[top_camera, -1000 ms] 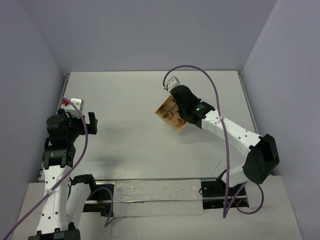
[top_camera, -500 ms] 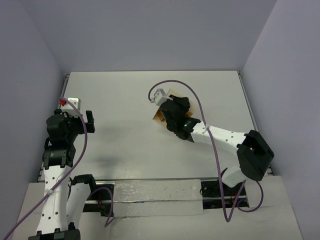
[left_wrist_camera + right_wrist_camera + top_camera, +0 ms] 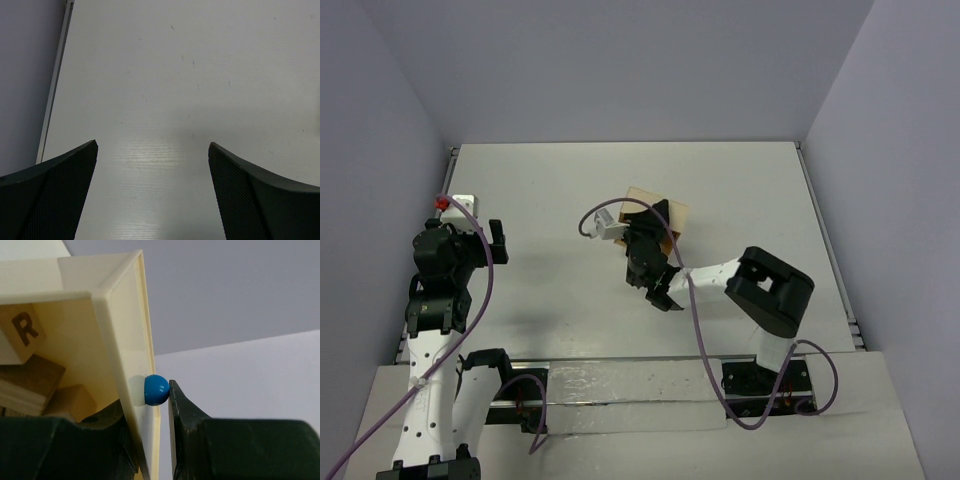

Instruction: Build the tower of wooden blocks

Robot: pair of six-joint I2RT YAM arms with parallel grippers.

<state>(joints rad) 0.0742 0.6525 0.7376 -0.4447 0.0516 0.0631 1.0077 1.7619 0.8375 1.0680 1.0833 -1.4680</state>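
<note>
**Right gripper clamped on tray wall; blocks loose inside**

Right gripper (image 3: pixel 146 407) is closed on the side wall of the pale tray (image 3: pixel 120 315), one finger inside and one outside. The outer fingertip is right beside a blue knob (image 3: pixel 156 390) on the wall's outer face. Wood blocks (image 3: pixel 30 385) lie jumbled in the tray, unstacked: one lettered R, one darker brown, one tan. Overhead, the tray is near mid-table, mostly hidden under the right wrist. It is held up off the table (image 3: pixel 200 60). Left gripper (image 3: pixel 152 145) is spread wide above the table, at the left side, well apart from the tray.
</note>
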